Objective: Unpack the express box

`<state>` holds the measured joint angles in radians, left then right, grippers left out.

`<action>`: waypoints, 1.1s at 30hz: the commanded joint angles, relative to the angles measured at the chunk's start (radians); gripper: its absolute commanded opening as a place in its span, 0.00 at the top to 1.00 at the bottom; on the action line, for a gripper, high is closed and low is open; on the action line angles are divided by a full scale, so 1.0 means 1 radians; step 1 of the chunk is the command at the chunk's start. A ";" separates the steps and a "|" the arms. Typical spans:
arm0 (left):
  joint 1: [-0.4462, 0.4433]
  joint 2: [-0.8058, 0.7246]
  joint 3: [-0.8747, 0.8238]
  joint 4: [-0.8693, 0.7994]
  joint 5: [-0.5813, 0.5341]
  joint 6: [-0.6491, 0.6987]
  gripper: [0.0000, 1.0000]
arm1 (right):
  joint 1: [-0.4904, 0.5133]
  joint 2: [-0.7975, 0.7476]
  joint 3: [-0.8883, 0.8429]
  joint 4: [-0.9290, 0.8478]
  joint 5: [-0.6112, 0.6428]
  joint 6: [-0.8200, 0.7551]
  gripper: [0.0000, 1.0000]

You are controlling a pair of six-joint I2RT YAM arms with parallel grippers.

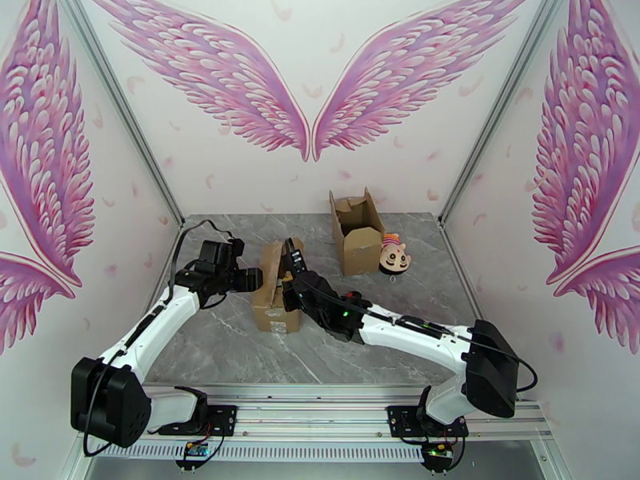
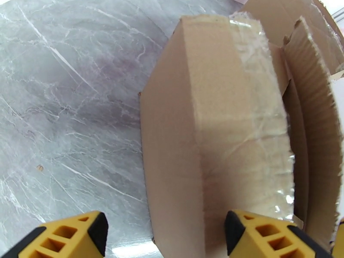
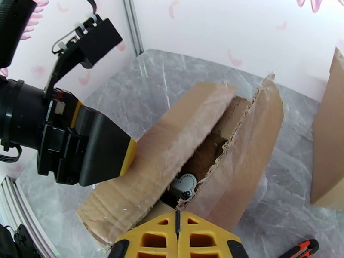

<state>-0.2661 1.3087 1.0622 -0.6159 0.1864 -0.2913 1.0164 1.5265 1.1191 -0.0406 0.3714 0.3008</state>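
Altogether two boxes, one toy, one cutter.

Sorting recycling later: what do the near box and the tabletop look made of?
Near box: brown corrugated cardboard, matte; fluting shows at the torn flap edge, glossy clear tape across it. Tabletop: grey marble-look, white veins, slight sheen; maybe printed laminate.

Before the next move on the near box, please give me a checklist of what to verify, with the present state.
1. Near box flaps parted: ok, a gap shows between them.
2. Left gripper open at the left flap: ok.
3. Right gripper shut above the gap: ok.
4. Item inside identified: cannot tell, a white bit peeks out.
5. Cutter away from the box: ok, it lies on the table.
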 commanded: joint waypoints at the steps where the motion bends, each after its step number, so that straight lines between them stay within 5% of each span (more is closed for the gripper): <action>1: -0.047 -0.035 0.073 -0.033 -0.039 0.000 0.05 | -0.007 -0.040 -0.036 0.039 0.033 0.049 1.00; 12: -0.227 0.088 0.220 -0.123 -0.295 0.015 0.01 | -0.007 -0.086 -0.098 0.114 0.049 0.073 1.00; 31: -0.349 0.342 0.428 -0.275 -0.662 0.026 0.01 | -0.008 -0.154 -0.190 0.165 0.072 0.112 1.00; 33: -0.348 0.354 0.442 -0.296 -0.680 0.039 0.09 | -0.008 -0.164 -0.202 0.160 0.086 0.123 1.00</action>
<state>-0.6155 1.6424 1.4570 -0.8474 -0.4187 -0.2802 1.0145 1.3952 0.9421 0.1074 0.4229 0.3946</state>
